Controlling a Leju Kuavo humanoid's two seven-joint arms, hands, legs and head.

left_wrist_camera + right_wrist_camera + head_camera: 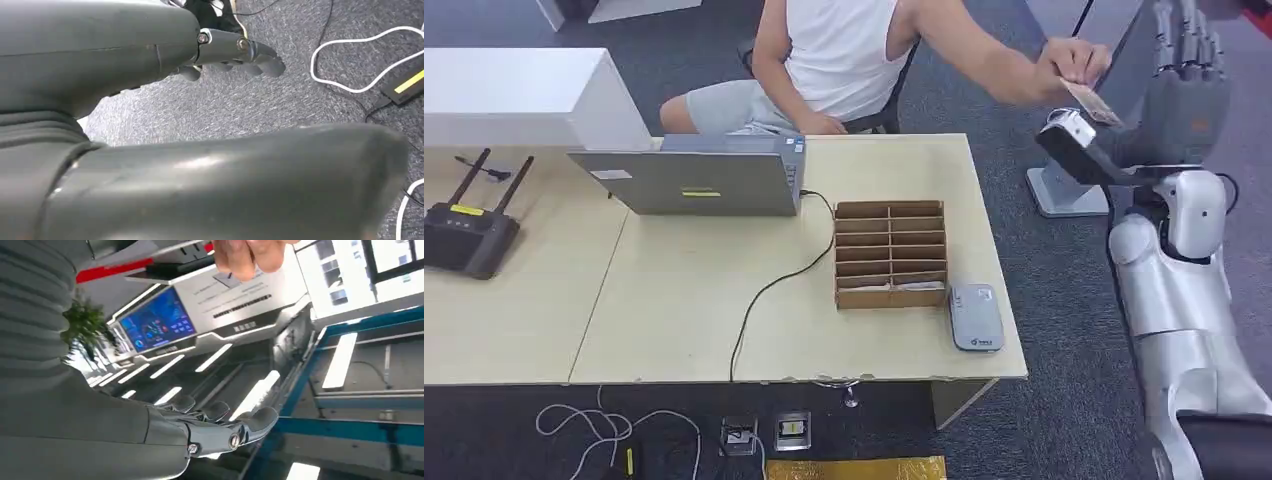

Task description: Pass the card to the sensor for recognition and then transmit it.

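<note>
one card (1092,102), pinched in one person's hand (1072,62). one grey sensor (975,316) lies on the table (684,320), and one cardboard divider box (890,253) beside it. one laptop (692,176), one black router (466,232) with two antennas, one black cable from the laptop. two robot hands: the right hand (1182,85) raised, the left hand (235,52) over carpet. one seated person.

My right arm (1174,290) is glossy silver beside the table (724,300); my fingers (1189,45) are dark grey, with small screws.
</note>
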